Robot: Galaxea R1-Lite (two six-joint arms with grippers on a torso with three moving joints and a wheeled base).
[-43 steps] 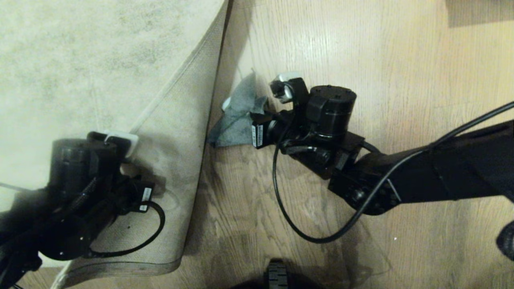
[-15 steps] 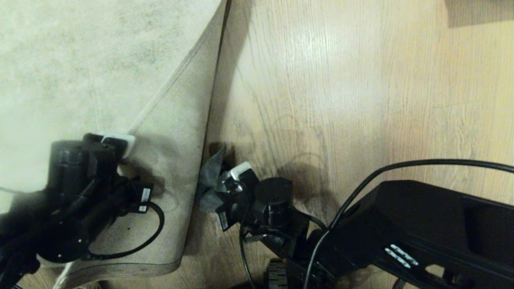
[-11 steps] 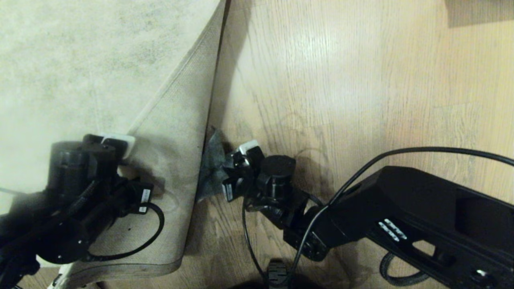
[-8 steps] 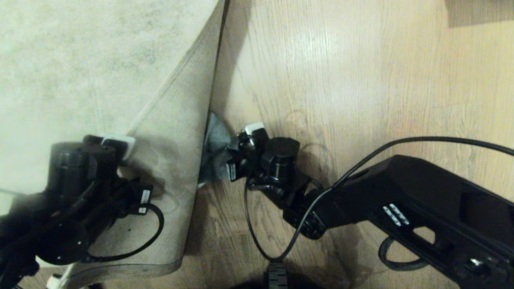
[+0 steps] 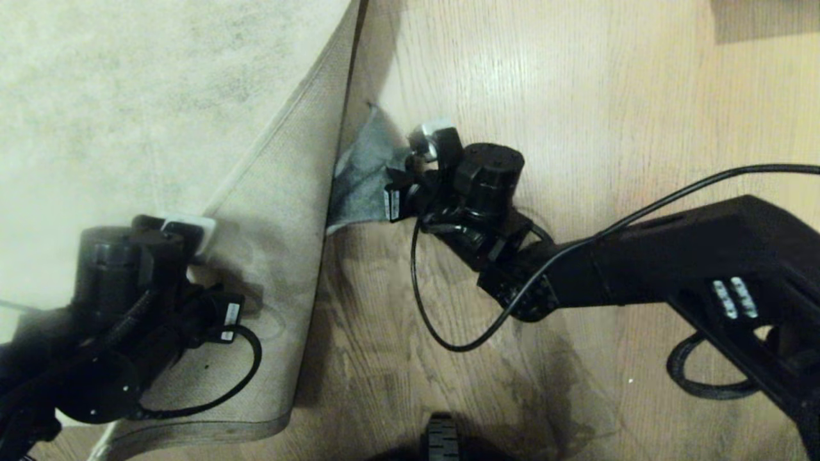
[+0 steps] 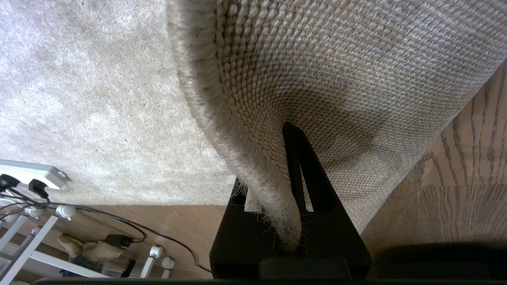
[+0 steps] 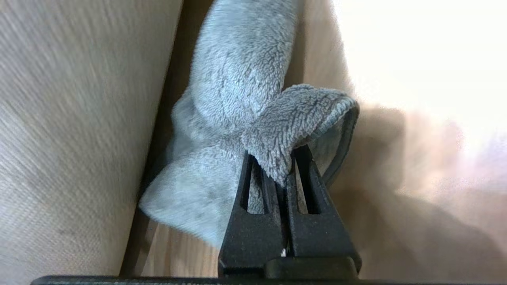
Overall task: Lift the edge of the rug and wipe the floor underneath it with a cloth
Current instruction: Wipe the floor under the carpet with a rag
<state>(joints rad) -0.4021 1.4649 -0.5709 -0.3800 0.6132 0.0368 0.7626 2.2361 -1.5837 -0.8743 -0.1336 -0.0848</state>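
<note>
Both hands are clamped: left hand (image 6: 291, 206) on rug edge (image 6: 253, 174), right hand (image 7: 283, 186) on cloth (image 7: 233, 118), part-hidden under rug.

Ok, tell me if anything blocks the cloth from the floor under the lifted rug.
Nothing visible: the left end effector holds the rug edge up, and the cloth in the right end effector already lies on the floor beside it.

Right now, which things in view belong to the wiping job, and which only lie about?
Job:
- beige-grey rug edge, lifted by shut left gripper
- grey fleecy cloth, clamped in right gripper
- light wood-grain floor

Lying about:
- white power strip with black cables
</note>
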